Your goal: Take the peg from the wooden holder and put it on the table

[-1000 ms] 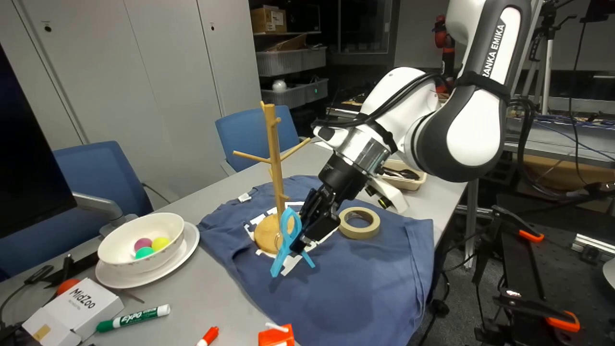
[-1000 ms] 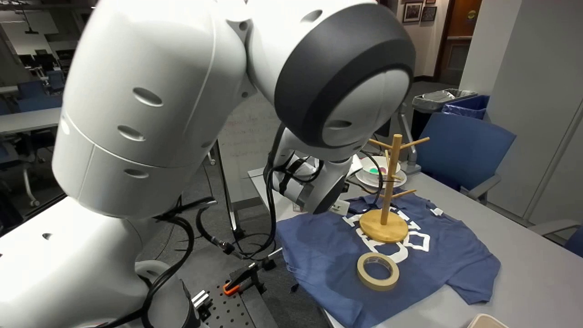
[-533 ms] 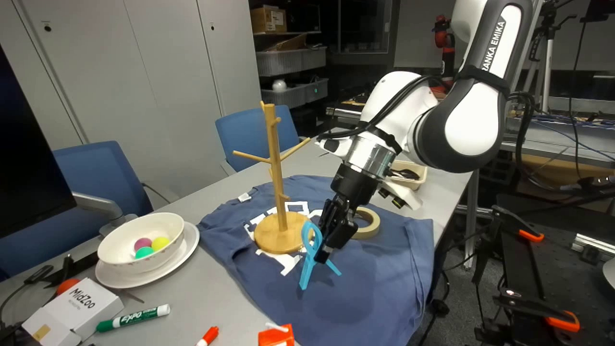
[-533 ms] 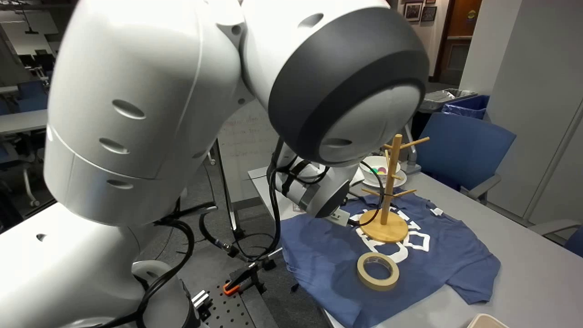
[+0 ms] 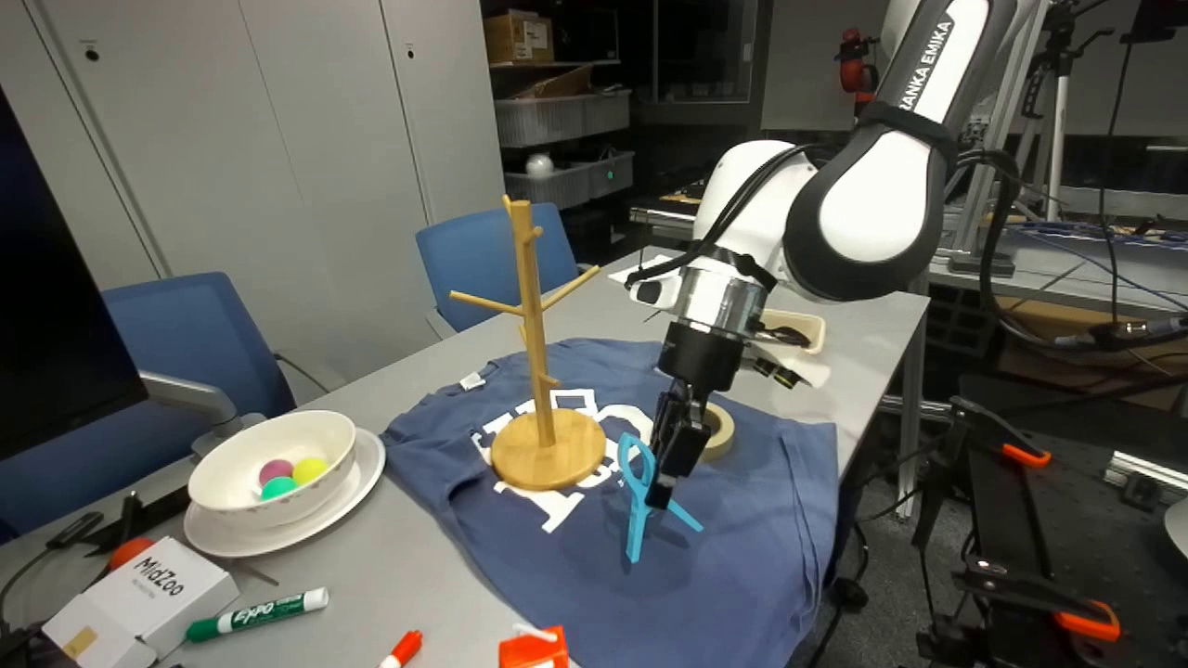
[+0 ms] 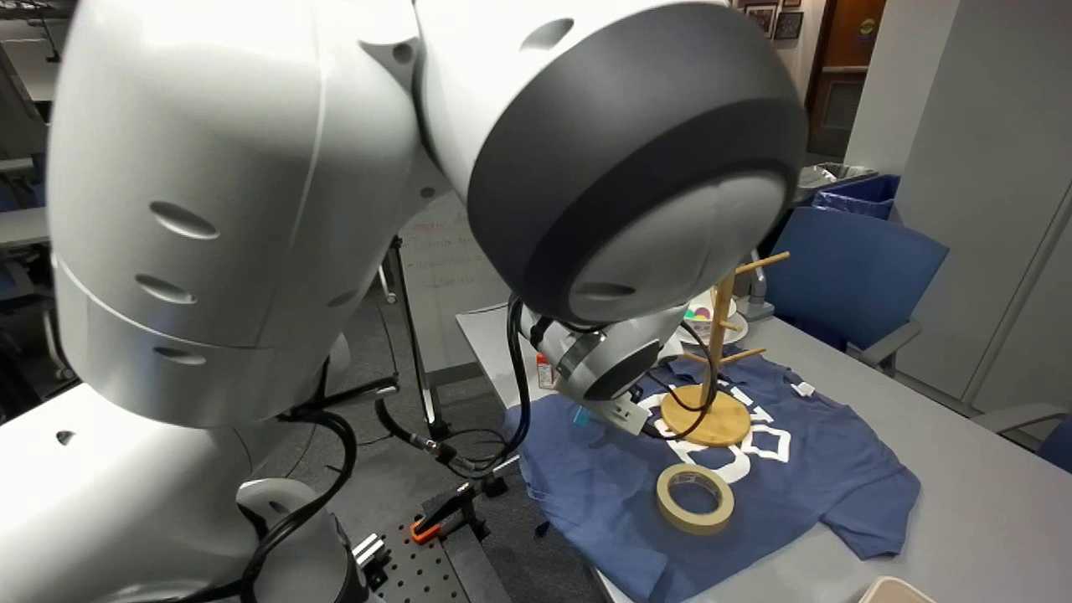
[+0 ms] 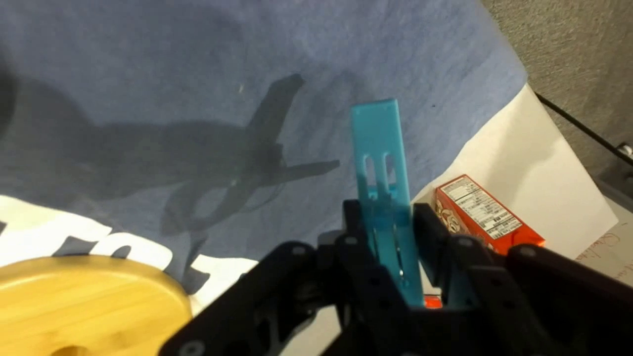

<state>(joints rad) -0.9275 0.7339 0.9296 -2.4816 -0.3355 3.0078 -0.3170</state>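
While the pincer grips the peg clear of the holder, open shirt spreads toward the table edge.

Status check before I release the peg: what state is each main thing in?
Tool: closed on the peg.
Peg: held, prongs splayed, apparently above the shirt.
Wooden holder: upright, base on the shirt.
Shirt: spread over the table, wrinkled in places.
Tape roll: lying flat on the shirt.
Bowl: upright on a plate, three balls inside.
Green marker: lying on the table, seemingly capped.
Red carton: standing on the table.
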